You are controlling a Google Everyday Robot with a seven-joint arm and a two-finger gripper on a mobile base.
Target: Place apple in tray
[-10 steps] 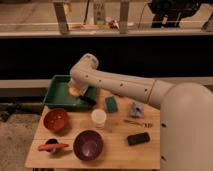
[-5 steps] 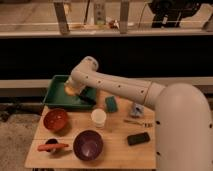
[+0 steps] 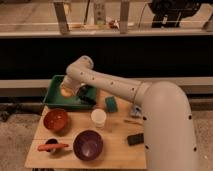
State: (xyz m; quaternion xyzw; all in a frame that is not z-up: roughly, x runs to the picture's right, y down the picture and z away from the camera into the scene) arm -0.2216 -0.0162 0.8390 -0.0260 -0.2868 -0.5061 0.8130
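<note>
Since the earlier frames, the white robot arm is swinging a little further toward the back-left corner of the bench, and its pincer [image 3: 70, 88] is sinking lower over the rectangular dark green plastic tray [image 3: 52, 98] that is sitting in that corner. The small round yellowish-tan apple [image 3: 65, 92] is travelling with it and is now showing low inside the tray's walls, right at the tip of the pincer.

We are judging the carry as essentially finished: the apple is already within the tray's outline, and not out among the other things on the light wooden bench [image 3: 116, 152]. The pincer has opened and let go of the fruit, though the wrist is covering that spot; we cannot say whether the apple is resting on the tray floor or still just above it.

So we are treating the arm's retreat as the step remaining. The round reddish-brown bowl [image 3: 55, 120] near the left edge, the white cup [image 3: 99, 118] in the middle and the round purple bowl [image 3: 88, 145] by the front edge are all standing apart from the arm.
</note>
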